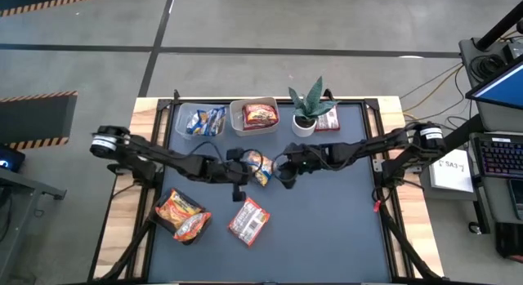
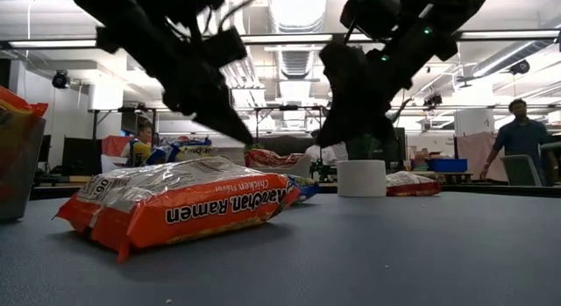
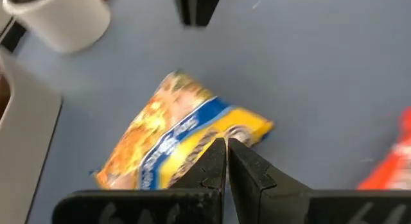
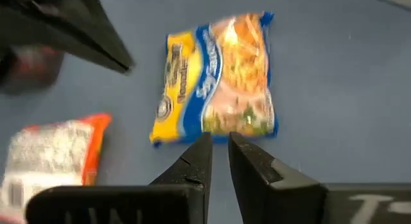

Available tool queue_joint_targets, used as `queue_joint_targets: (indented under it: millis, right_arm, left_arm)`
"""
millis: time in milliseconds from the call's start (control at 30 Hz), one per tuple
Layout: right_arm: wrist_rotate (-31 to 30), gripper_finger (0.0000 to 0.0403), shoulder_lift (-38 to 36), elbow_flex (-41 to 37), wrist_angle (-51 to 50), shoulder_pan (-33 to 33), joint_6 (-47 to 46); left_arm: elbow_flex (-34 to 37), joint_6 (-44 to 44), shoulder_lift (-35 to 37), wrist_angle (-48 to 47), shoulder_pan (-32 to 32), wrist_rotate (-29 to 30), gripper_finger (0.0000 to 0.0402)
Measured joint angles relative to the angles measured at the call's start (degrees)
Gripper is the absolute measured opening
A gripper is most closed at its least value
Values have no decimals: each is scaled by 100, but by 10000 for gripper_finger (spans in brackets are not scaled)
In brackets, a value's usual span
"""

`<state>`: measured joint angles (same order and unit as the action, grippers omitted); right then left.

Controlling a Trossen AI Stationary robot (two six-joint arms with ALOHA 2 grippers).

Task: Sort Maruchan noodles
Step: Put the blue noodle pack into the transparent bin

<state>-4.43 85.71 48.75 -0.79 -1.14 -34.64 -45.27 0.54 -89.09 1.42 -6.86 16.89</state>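
Dark grey pad (image 1: pixel 327 228) on wooden table (image 1: pixel 122 228), blue-yellow noodle packet (image 1: pixel 260 168) between left gripper (image 1: pixel 239 172) and right gripper (image 1: pixel 286 172), both jaws closed, empty, bright workshop with a person (image 2: pixel 519 139) behind.

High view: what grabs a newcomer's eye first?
Both arms meet at mid-table over one blue-yellow packet, the left pincer and right pincer flanking it, both nearly shut. Behind them stand two clear tubs, one holding blue packets, one a red packet, beside a potted plant. Orange packets lie front left.
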Motion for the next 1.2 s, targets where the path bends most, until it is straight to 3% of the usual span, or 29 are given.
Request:
queue_joint_targets:
  millis: [200,400,600,767,933,1200]
  right_arm:
    - [330,86,81,-6,-4,-140,-577]
    - [294,180,83,-95,-12,-178,-1077]
    - [121,276,144,-320,489,-226,-1372]
    - [-56,332,218,-490,877,-262,-1502]
    - [-14,357,514,-499,1225,-265,-1532]
    - [37,358,1274,-498,2451,-290,-1582]
  left_arm:
    - [15,4,-308,-232,346,4,0]
    - [81,20,-444,-769,421,1,0]
    - [154,20,-464,-698,546,1,0]
    - [155,4,-681,-545,689,-10,0]
    - [146,69,-903,-442,772,-123,0]
    - [176,326,-997,-405,779,-157,0]
